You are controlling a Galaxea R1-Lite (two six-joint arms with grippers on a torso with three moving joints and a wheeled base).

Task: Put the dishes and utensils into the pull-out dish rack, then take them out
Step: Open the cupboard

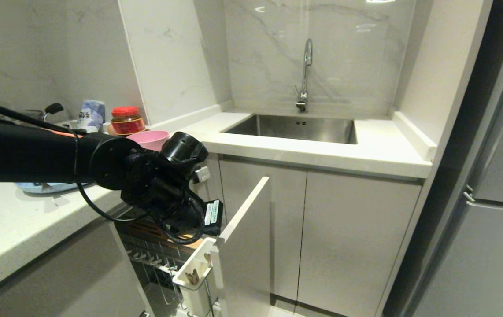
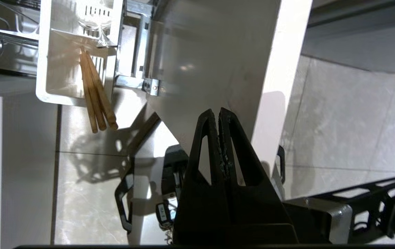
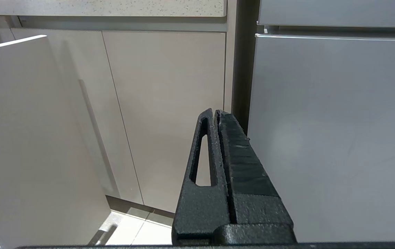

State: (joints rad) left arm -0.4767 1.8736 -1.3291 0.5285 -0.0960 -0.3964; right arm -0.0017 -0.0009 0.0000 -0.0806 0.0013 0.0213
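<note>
My left gripper (image 2: 217, 114) is pressed together, empty, above the pulled-out rack's front panel (image 1: 245, 246). Chopsticks (image 2: 95, 100) sit in the white utensil holder (image 1: 188, 274); pink bowl (image 1: 150, 139) on the counter (image 1: 22, 229). Right gripper (image 3: 214, 114) parked, also closed.

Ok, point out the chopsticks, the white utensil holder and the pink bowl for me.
chopsticks (image 2: 95, 100), left wrist view, middle of the shafts.
white utensil holder (image 2: 47, 90), left wrist view, its near rim corner.
pink bowl (image 1: 151, 138), head view, its outer wall on the counter.
</note>
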